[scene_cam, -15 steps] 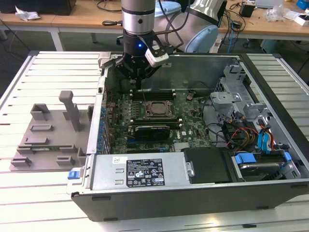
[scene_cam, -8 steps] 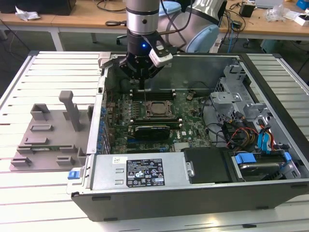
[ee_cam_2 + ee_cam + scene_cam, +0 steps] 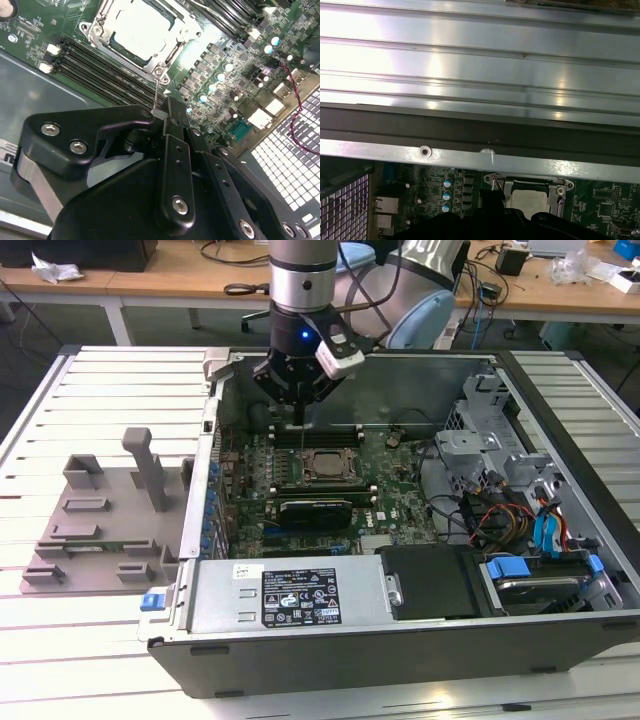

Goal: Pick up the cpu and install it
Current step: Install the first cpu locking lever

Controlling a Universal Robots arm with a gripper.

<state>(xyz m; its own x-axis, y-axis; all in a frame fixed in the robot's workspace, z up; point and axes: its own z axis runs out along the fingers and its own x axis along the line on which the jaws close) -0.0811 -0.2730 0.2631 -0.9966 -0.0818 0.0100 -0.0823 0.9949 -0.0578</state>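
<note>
one chip, the cpu (image 3: pixel 137 30), sits in its socket (image 3: pixel 165 65); the gripper (image 3: pixel 162 117) hangs beside it, pressed together and empty. any sideways drift could scrape nearby memory slots (image 3: pixel 95 67).

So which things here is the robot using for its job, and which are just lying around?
For the job:
- the cpu, sitting in the socket frame
- the gripper, above the motherboard

Just lying around:
- grey fixture tray
- blue cables
- memory slots
</note>
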